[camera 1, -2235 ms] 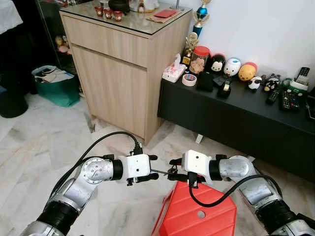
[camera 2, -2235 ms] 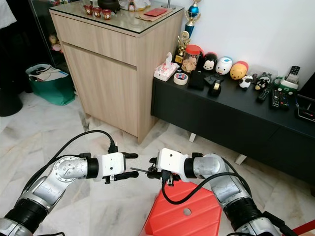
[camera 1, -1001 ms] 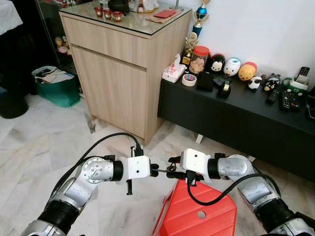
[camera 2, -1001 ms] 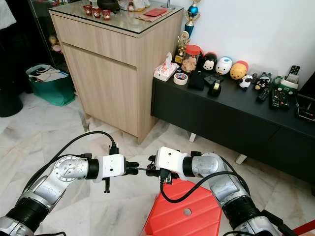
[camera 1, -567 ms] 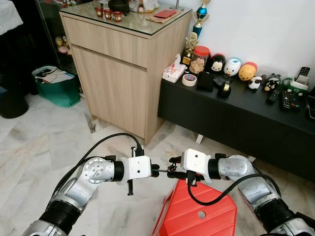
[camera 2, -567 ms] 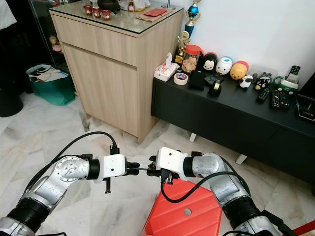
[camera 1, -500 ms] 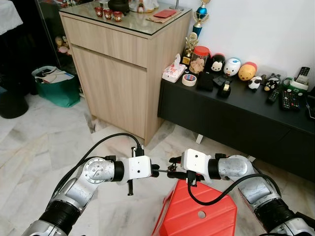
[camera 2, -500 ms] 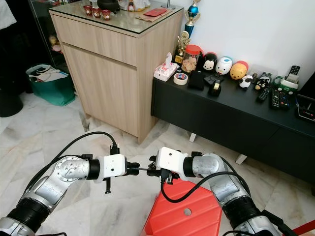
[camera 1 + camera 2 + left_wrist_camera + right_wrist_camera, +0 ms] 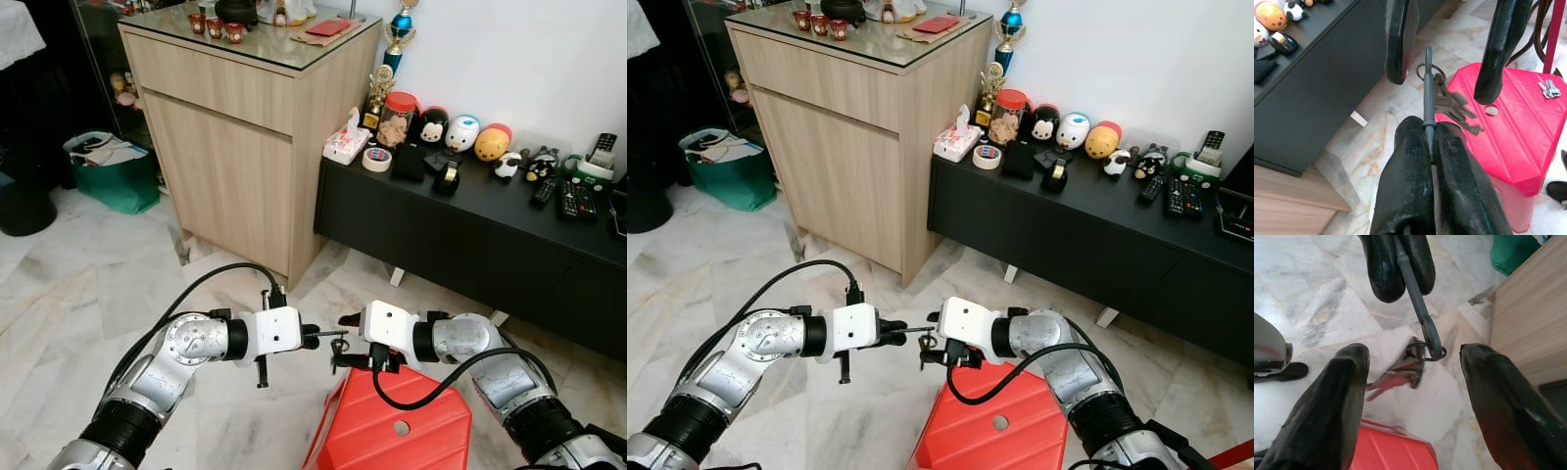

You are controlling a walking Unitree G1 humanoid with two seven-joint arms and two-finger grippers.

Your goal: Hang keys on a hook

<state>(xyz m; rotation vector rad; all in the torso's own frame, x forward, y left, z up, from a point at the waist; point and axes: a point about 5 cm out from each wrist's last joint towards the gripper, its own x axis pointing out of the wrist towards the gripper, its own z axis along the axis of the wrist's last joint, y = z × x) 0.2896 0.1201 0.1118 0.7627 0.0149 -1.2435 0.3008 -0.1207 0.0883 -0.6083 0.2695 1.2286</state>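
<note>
The left gripper [image 9: 1431, 142] pinches one grey hook [image 9: 1427, 90] between its two fingers, pressed tight together. One bunch of keys [image 9: 1400, 372] hangs by its ring from the hook's curled tip, between the right gripper [image 9: 1413, 362]'s two widely spread fingers, touching neither. A second small bunch of keys [image 9: 1549, 88] lies on the one red stool [image 9: 1508, 142] beyond the left gripper.

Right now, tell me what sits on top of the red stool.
A small bunch of keys lies on the red stool by its near edge. The right arm covers part of the seat.
</note>
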